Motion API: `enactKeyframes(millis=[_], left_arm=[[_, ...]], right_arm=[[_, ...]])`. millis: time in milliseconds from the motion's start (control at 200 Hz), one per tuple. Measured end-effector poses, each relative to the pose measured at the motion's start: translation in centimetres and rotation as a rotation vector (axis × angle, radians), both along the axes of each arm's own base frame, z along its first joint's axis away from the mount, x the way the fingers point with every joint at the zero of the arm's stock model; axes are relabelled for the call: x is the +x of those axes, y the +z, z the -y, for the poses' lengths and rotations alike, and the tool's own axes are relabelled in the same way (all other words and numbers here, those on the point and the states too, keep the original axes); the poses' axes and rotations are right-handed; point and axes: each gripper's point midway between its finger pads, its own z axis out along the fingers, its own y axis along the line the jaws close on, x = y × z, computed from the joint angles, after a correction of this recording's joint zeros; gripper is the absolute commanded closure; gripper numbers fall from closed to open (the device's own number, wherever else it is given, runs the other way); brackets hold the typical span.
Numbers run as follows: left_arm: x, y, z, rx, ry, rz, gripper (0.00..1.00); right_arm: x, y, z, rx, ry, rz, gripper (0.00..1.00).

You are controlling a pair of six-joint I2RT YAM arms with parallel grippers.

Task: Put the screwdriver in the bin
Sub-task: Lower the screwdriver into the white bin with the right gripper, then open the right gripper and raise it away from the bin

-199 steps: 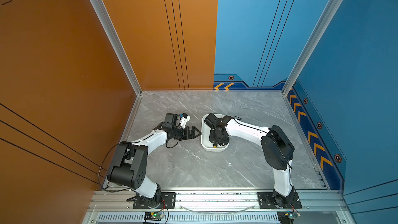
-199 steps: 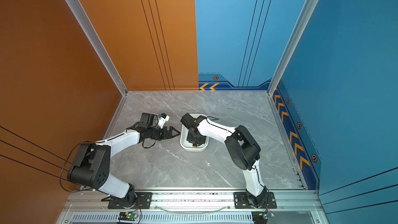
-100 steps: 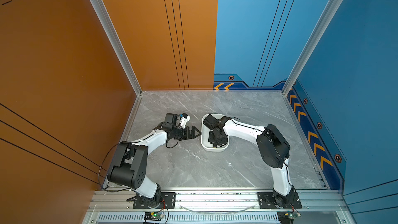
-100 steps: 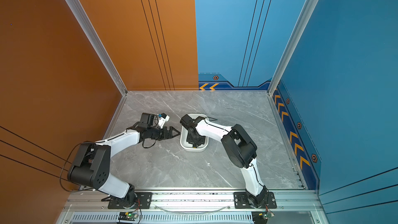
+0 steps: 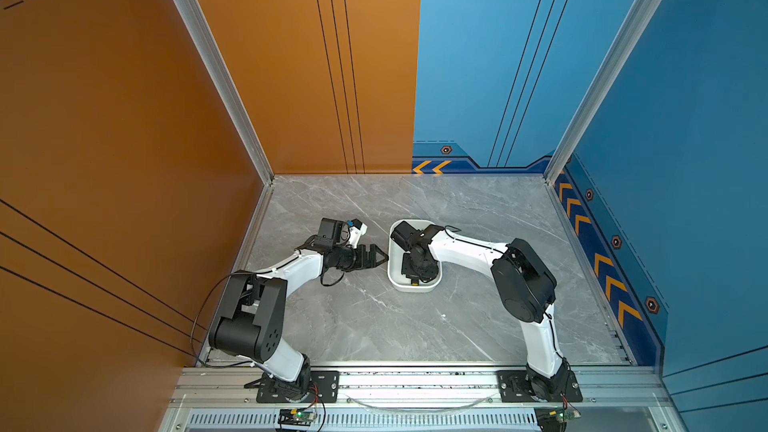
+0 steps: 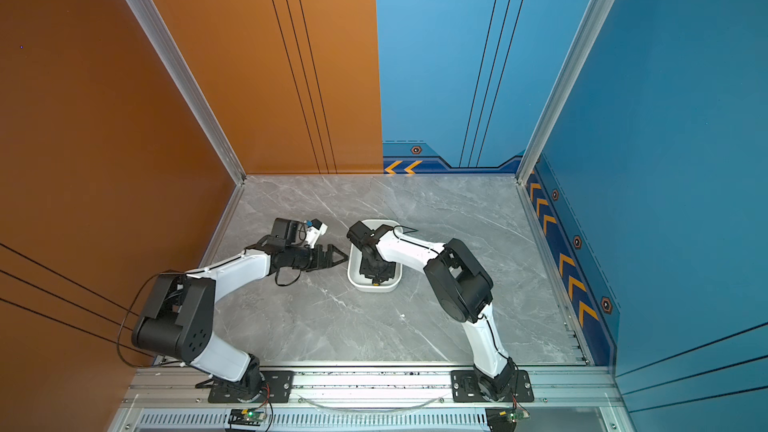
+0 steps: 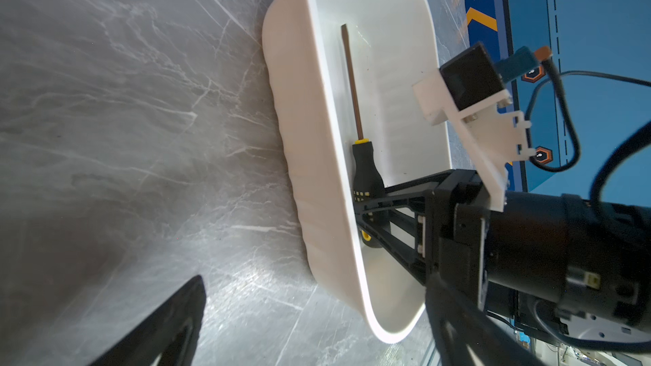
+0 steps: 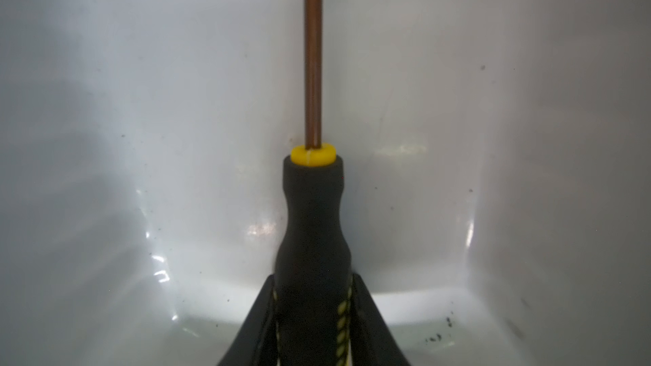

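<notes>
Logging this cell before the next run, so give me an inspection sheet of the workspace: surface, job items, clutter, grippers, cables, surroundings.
Surface: grey marble tabletop.
Job's things: screwdriver lies inside the white bin, along one wall.
Clutter: nothing seen.
Grippers: right gripper inside the bin, fingers either side of the handle; left gripper beside the bin, holding nothing.
Cables: black cable loops at both arms.
Surroundings: orange and blue wall panels, aluminium rail in front.

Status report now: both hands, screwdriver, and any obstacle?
Right hand around screwdriver handle, inside bin. Left hand beside bin, holding nothing. Nothing in the way.
</notes>
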Motion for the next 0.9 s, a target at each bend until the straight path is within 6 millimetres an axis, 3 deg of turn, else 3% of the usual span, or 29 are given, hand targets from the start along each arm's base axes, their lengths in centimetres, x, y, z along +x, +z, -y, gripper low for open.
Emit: enactKeyframes(millis=[335,631,706,796,816,841,901], left_arm=[[0.0,0.0,0.0,0.000,0.000,-0.001,0.02],[0.1,-0.1,-0.1,0.007,0.006,0.000,0.02],[0.2,-0.2,-0.3,0.012,0.012,0.000,0.02],[0.5,-0.2,-0.9,0.031,0.035,0.007,0.02],[0.6,-0.2,-1.1,0.039,0.043,0.011,0.02],[0.7,0.0,-1.4,0.048,0.054,0.017,0.02],[1.1,0.5,-2.3,0.072,0.086,0.040,0.02]], right_arm=[[0.3,0.3,-0.4,0.010,0.020,0.011,0.48],[-0.1,1.7,0.2,-0.005,0.046,0.011,0.44],[-0.2,3.2,0.4,0.000,0.064,0.032,0.40],[-0.2,5.8,0.8,0.007,0.111,0.078,0.28],[-0.1,6.5,0.9,0.010,0.120,0.093,0.20],[-0.1,7.6,1.1,0.014,0.134,0.116,0.02],[0.2,10.2,1.7,0.015,0.178,0.183,0.00]])
